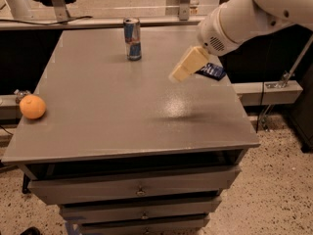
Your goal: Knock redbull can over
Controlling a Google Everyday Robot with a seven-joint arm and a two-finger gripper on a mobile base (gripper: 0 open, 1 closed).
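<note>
The redbull can (pixel 132 38) stands upright near the far edge of the grey table (pixel 112 116), left of centre. It is slim, blue and silver, with a silver top. My gripper (pixel 185 66) hangs above the right half of the table on a white arm that comes in from the upper right. It is to the right of the can and nearer the camera, well apart from it. Its cream-coloured fingers (pixel 190 62) point down and left.
An orange (pixel 33 106) lies at the table's left edge. A flat dark blue packet (pixel 211 71) lies at the right edge, partly behind the gripper. Drawers sit under the tabletop. A rail and cables run behind the table.
</note>
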